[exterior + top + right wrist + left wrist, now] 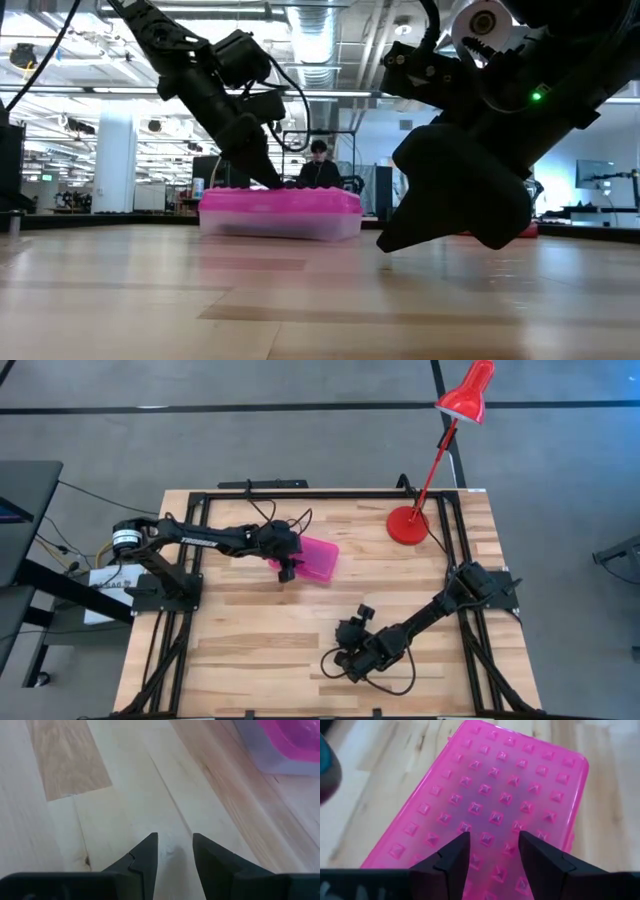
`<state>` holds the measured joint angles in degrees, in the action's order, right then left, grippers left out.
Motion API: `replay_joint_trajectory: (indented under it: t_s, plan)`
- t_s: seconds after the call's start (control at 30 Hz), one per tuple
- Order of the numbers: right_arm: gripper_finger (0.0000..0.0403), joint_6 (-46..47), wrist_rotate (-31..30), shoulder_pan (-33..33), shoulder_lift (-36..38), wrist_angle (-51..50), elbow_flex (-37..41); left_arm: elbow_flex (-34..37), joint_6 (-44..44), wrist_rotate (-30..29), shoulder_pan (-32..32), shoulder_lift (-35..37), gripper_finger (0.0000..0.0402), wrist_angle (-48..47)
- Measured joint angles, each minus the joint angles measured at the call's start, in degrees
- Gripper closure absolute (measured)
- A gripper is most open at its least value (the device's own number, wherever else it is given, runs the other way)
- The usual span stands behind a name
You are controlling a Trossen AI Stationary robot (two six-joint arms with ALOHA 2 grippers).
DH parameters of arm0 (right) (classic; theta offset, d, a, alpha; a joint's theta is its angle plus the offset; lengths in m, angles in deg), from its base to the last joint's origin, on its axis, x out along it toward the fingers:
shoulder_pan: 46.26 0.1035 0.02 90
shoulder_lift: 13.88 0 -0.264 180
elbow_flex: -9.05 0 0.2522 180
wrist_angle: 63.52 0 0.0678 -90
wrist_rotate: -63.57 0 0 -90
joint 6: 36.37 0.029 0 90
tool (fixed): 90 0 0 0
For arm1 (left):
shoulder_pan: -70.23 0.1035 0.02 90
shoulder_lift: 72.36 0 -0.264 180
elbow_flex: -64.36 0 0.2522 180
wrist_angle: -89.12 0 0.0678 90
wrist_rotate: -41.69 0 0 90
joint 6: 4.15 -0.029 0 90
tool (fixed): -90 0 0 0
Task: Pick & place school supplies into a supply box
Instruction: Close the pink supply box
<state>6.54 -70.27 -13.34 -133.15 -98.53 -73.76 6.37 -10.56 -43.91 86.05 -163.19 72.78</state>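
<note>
The supply box [320, 561] is closed and rests flat on its clear base at mid-table, its pink studded lid [505, 780] on top. My left gripper [286, 569] is open and points down over the lid's left end [265, 182]; its fingers [455, 855] stand over the studs. My right gripper [350, 660] is open and hovers low over bare wood near the table's near edge [175, 842], holding nothing. The box shows far off in its wrist view [295, 740]. No pens, pencils or scissors are in view. My left gripper comes at the box lid [492, 820] from above, slanting down, with open fingers. In the low view its fingertips [268, 184] reach the lid's top surface, but I cannot tell whether they touch it.
A red desk lamp stands with its round base [408, 525] near the far right corner, and its arm leans out past the far edge. Black frame rails [300, 493] run along the table's edges. Bare wood lies between the box and my right gripper.
</note>
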Motion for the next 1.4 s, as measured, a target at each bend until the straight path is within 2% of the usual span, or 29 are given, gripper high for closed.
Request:
replay_joint_trajectory:
  t_s: [0.17, 0.4, 0.57, 0.7, 0.83, 0.93, 1.2, 1.4]
  plan:
    - [0.0286, 0.1, 0.0, -0.1, 0.0, -1.3, 0.0, 0.1, 5.5, 2.3, -2.3, -0.1, 0.0235, 2.3]
    - [0.0286, 0.1, 0.0, -0.1, 0.0, -1.7, 0.0, 0.0, 9.1, 1.4, -8.4, 0.2, 0.0235, 3.3]
    - [0.0286, 0.1, 0.0, -0.1, 0.0, -1.9, 0.0, -1.3, 7.5, -2.4, -12.6, 2.3, 0.0235, 1.2]
    - [0.0286, 0.1, 0.0, -0.1, 0.0, -1.9, -0.1, -3.0, 2.2, -11.1, -13.9, 6.1, 0.0235, 1.0]
    - [0.0286, -0.6, -0.1, -0.1, 0.0, -1.6, -0.1, -3.0, -2.3, -17.2, -11.3, 8.1, 0.0235, -1.0]
    - [0.0286, -3.7, -0.1, -0.1, 0.0, 1.7, -0.1, -3.0, -3.3, -17.8, -6.4, 8.1, 0.0235, -4.3]
    - [0.0286, -10.4, 0.2, -0.6, 0.0, 7.6, -0.1, -3.0, -3.8, -14.9, 3.5, 7.2, 0.0235, -5.5]
    - [0.0286, -10.5, 0.4, -2.2, 0.0, 7.9, -0.1, -2.4, -2.8, -9.1, 7.6, 5.1, 0.0235, -6.8]
